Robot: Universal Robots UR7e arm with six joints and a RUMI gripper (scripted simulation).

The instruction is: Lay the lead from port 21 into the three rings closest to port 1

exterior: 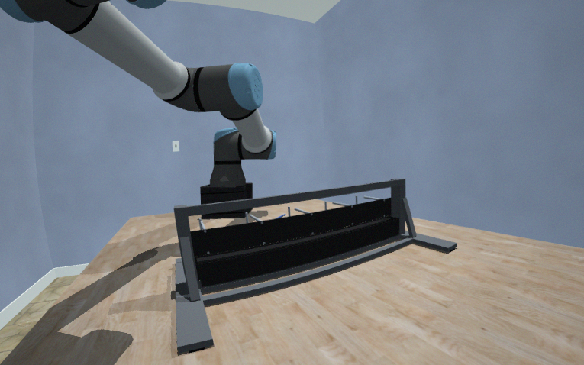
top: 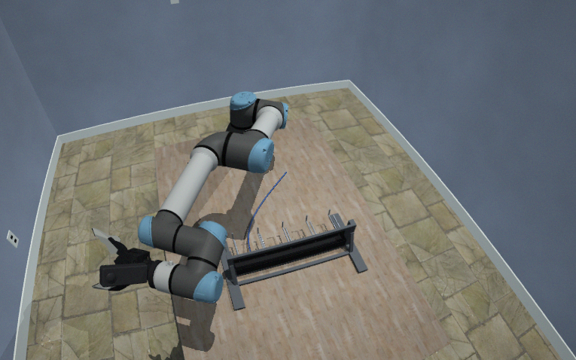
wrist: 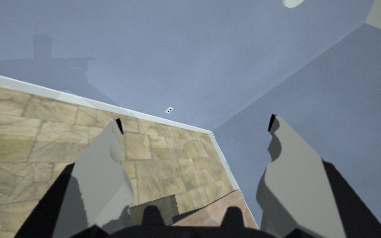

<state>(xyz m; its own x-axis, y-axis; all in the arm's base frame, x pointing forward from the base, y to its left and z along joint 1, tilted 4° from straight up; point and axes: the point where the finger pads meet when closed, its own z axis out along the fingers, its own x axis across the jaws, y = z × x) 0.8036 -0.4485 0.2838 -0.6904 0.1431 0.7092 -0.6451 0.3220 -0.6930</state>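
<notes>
One arm [top: 191,178], one gripper [top: 96,258] at lower left of the top view, fingers spread fully apart and grasping nothing, aimed at stone floor and wall. One grey rack [top: 352,230] just right of centre on the wooden table top [top: 326,312], with a row of steel rings [top: 285,232] too small to count. One lead [top: 263,196]: thin, blue, curving from the rack's left part up toward centre frame, free end on the wood.

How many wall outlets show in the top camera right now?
1: a wall outlet low on the left wall, beyond the open pincer. Others may be hidden behind the arm.
</notes>
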